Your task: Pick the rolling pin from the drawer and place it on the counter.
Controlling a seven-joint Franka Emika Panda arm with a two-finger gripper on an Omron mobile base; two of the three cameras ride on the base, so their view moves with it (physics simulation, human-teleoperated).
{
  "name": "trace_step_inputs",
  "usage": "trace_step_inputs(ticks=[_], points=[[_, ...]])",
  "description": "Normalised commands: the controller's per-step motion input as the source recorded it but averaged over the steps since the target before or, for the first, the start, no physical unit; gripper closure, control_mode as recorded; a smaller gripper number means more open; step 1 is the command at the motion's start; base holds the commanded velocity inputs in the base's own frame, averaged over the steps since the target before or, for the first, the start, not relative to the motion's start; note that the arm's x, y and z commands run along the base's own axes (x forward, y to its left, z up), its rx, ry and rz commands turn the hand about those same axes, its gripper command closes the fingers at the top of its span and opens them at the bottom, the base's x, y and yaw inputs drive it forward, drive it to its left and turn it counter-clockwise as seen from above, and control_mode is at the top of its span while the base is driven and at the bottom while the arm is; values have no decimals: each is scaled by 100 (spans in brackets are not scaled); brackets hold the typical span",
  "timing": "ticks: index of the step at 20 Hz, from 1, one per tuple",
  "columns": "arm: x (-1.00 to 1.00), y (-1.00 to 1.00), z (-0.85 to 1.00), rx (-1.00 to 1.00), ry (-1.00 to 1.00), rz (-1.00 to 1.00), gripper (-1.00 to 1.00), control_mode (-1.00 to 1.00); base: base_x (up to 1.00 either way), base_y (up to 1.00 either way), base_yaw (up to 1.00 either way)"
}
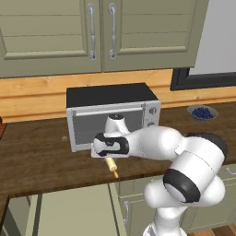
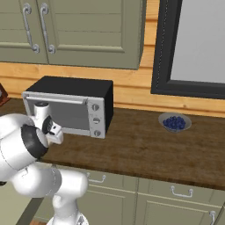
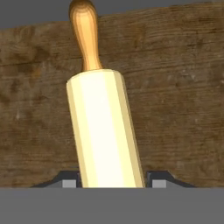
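The pale-yellow rolling pin (image 1: 112, 167) with an orange peg at its end hangs tilted from my gripper (image 1: 109, 158), just above the front part of the dark wood counter (image 1: 37, 156). In the hand view the rolling pin (image 3: 105, 131) runs up between my two fingertips (image 3: 69, 182), which are shut on its body, with the counter (image 3: 179, 87) close behind it. The sage-green drawer (image 1: 76, 209) stands pulled out below the counter's edge, to the left of the arm.
A silver toaster oven (image 1: 113, 115) stands on the counter right behind my hand. A bowl of blueberries (image 1: 202, 112) sits further right near the backsplash. Upper cabinets (image 1: 97, 32) hang above. Bare counter (image 2: 140, 149) stretches between oven and bowl.
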Motion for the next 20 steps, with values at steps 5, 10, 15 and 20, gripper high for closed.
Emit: trace_step_inputs(ticks=[5,10,15,20], points=[[5,0,-22,0,0,0,-100,-100,0,0,0],[0,0,0,0,0,0,-100,-100,0,0,0],[0,-12,68,0,-5,0,-100,-100,0,0,0],[-25,-54,100,0,-3,0,-100,-100,0,0,0]])
